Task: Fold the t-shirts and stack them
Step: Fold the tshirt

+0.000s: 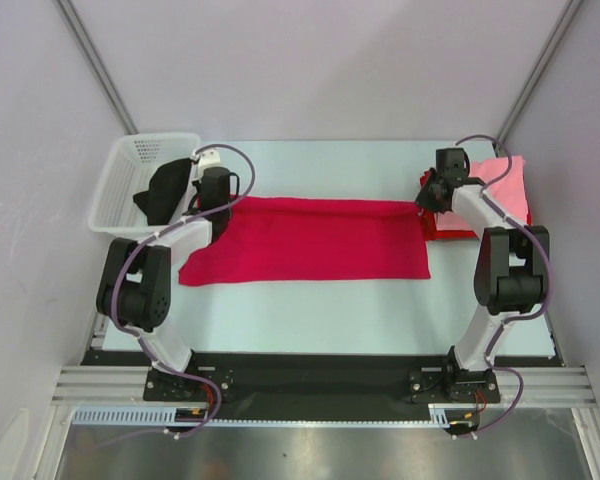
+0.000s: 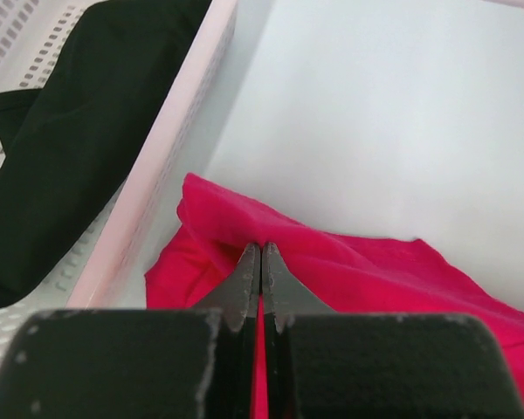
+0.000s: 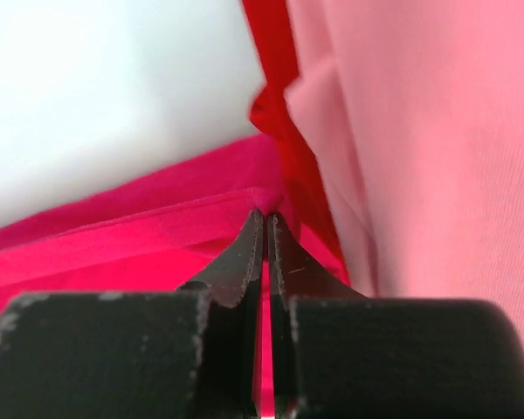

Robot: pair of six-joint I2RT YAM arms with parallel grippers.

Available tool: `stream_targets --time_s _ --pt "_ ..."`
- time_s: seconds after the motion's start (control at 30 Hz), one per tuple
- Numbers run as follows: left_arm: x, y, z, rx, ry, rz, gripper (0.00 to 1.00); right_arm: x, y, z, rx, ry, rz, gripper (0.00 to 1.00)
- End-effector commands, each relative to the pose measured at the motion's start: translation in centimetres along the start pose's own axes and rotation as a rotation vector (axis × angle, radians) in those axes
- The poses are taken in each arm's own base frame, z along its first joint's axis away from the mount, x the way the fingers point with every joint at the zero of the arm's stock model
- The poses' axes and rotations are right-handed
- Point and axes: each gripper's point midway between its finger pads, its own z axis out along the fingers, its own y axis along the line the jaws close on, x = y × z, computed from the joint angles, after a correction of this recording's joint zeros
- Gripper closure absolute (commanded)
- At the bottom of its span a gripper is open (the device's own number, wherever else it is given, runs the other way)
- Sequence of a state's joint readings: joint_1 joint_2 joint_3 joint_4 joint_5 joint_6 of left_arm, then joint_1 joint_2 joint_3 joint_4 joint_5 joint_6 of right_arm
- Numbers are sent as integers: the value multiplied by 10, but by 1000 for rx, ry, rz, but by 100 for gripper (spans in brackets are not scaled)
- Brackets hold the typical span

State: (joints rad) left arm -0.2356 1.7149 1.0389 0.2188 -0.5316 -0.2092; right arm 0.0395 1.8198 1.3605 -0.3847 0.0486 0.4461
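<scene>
We see the crimson t-shirt point(image 1: 310, 240) lying flat across the surface point(image 1: 310, 315). Our left end effector point(image 2: 260, 250) is pinched tight on its far left corner beside the basket point(image 1: 115, 185); our right end effector point(image 3: 266, 218) is pinched tight on its far right corner, beside the folded pink t-shirt point(image 1: 515, 190).

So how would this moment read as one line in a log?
left claw: shut on crimson t-shirt | right claw: shut on crimson t-shirt | black t-shirt: in basket | pink t-shirt: folded

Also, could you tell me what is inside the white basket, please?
A black t-shirt lies bunched in the white basket; anything beneath it is hidden.
</scene>
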Motion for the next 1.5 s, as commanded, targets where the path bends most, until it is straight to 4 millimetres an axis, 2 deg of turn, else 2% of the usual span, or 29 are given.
stream_targets --time_s 0.0,0.1,0.23,0.4,0.7,1.03,1.17,1.2,1.47 --pt "-19 3 -17 -1 -65 -54 100 -17 -3 -15 -1 -85 38 100" --pt "-3 9 -24 -12 -35 -92 100 -9 -10 -14 11 -90 60 100" --pt "0 14 -34 -9 -33 -113 100 -1 -15 -14 16 -99 83 100" --pt "15 15 -44 8 26 -125 100 10 -22 -15 24 -98 101 100" --pt "40 9 -52 54 121 -138 100 21 -30 -12 41 -98 131 100" --pt "60 21 -65 31 177 -151 100 36 -38 -8 54 -91 154 100" --pt "67 20 -68 40 201 -161 100 46 -40 -6 56 -79 159 99" --pt "74 21 -71 37 229 -159 100 51 -43 -5 63 -71 163 98" --pt "95 24 -83 38 293 -231 100 59 -57 -12 103 -95 191 95"
